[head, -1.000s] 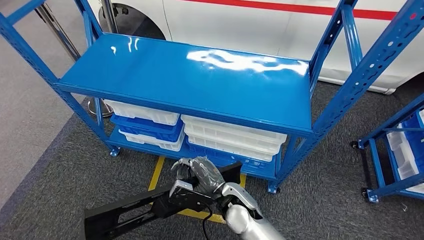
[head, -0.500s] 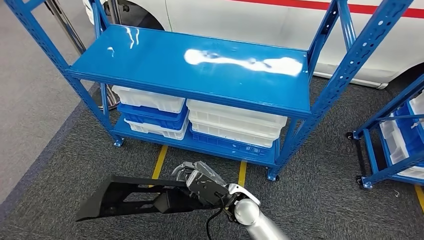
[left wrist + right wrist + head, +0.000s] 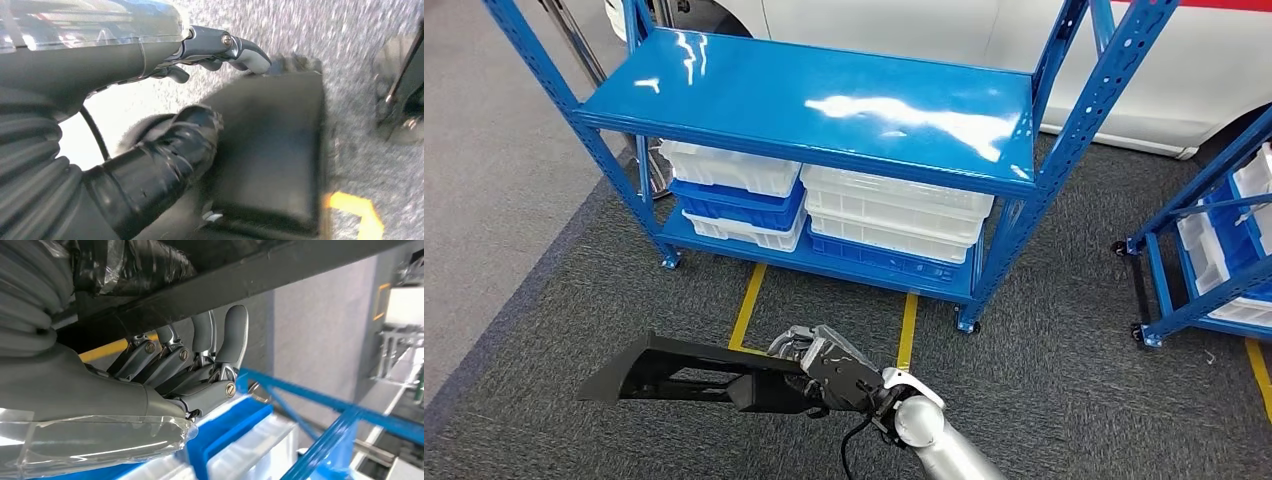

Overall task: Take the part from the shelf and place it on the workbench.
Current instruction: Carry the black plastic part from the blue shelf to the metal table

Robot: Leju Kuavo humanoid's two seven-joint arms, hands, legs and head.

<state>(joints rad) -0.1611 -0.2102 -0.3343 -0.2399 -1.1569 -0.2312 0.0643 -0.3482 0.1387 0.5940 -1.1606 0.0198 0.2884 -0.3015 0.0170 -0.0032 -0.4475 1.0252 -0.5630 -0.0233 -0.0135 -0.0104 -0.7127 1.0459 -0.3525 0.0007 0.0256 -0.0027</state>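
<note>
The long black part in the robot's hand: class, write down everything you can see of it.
The black part is long, flat and matt, like moulded plastic, with openings along its middle and a tapered free end. It is held roughly level above the grey carpet, in front of the blue shelf, touching neither. The right hand grips one end, fingers curled up against its edge.

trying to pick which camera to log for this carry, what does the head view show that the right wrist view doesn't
Head view alone: the whole long black part held out over the grey carpet, the yellow floor lines, the blue shelf's bare top level, the stacked white and blue trays beneath it, and a second blue rack at the right.

Right wrist view alone: the fingers curled up against the part's underside.

Both: the right robot hand gripping the black part, and the blue shelf with its trays.
</note>
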